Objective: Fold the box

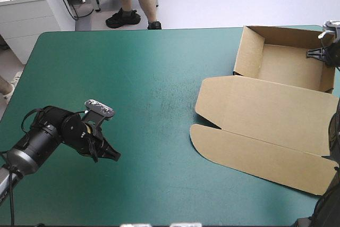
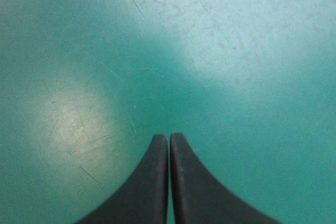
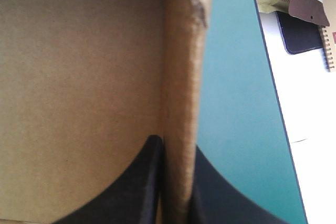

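The box (image 1: 265,126) sits on the right side of the table, running from near the far edge down toward the near right corner. It's half built. The far part is an open tray (image 1: 289,65) with its walls standing. The lid (image 1: 260,104) lies flat on the teal-green cover (image 1: 149,78) on the near side of the tray, with a rounded flap (image 1: 255,155) spread flat along its near edge (there's a small notch where flap and lid meet at the left end).

The right gripper (image 1: 314,53) is at the tray's right wall (image 3: 184,51), up by the table's far right corner. In its wrist view the black fingers (image 3: 136,192) are pinched nearly together with that brown wall standing upright between them. One finger is inside the tray over the floor and the other is outside over the cover, so it's clamped on the box. The wall's edge looks a bit scuffed farther ahead of the gripper.

The left gripper (image 1: 112,154) is well apart from the box, over bare cover at the near left part of the table, angled down and toward the right. Its fingers are pressed together into one point with nothing between them. Its wrist view shows only scratched cover ahead. I can't tell whether the tips touch the cover.
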Robot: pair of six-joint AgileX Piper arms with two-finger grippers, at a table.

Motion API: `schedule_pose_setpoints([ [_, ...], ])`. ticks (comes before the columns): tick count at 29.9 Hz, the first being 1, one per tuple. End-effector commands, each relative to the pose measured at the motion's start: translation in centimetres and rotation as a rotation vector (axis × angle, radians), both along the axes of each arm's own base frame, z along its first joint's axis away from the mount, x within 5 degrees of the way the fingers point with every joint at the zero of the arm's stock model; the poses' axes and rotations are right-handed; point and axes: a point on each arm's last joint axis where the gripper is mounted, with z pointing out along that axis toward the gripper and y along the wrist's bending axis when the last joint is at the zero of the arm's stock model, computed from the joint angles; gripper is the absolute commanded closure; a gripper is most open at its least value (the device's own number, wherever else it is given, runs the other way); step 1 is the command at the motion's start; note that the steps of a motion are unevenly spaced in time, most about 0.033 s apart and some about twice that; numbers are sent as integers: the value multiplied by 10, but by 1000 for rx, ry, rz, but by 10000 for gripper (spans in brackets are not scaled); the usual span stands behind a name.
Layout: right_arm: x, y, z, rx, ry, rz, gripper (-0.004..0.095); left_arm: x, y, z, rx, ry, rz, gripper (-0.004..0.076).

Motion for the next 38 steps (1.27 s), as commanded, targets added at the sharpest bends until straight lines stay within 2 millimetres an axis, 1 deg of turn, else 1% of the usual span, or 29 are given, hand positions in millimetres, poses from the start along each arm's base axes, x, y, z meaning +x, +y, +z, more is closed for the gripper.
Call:
schedule_pose_setpoints([
  [1, -6, -2, 36, -72, -119, 16, 627, 0, -1, 11, -26, -54, -3, 732],
  [2, -6, -2, 36, -71, -124, 17, 553, 0, -1, 11, -26, -54, -1, 732],
  [4, -6, -1, 37, -72, -126, 17, 355, 0, -1, 11, -26, -54, -1, 732],
  [6, -7, -1, 38, -73, -128, 17, 217, 0, -1, 11, -26, -54, -1, 732],
  [7, -8, -1, 40, -78, -129, 16, 172, 0, -1, 11, -26, -54, -1, 732],
  [8, -9, -1, 41, -81, -127, 16, 151, 0, -1, 11, -26, -54, -1, 732],
  [9, -10, -1, 42, -81, -123, 15, 153, 0, -1, 11, -26, -54, -1, 732],
  [13, -17, 2, 51, -77, -112, 12, 202, 0, -1, 11, -26, -54, -1, 732],
  [15, -22, 4, 56, -72, -108, 11, 251, 0, -1, 11, -26, -54, -1, 732],
  [17, -27, 6, 63, -64, -107, 10, 327, 0, -1, 11, -26, -54, -1, 732],
  [21, -39, 15, 80, -21, -134, 16, 533, 0, -1, 11, -26, -54, -1, 732],
  [25, -54, 25, 102, 14, -185, 29, 784, 0, -1, 11, -27, -55, -1, 732],
  [27, -61, 32, 110, 36, -191, 53, 911, 0, -2, 11, -32, -61, 0, 732],
  [33, -80, 57, 132, 158, -237, 174, 921, 2, -2, 12, -39, -87, 0, 732],
  [36, -88, 75, 140, 190, -266, 249, 920, 3, -1, 13, -30, -96, -2, 732],
  [38, -93, 90, 142, 197, -263, 285, 919, 2, -1, 14, -29, -105, -2, 732],
])
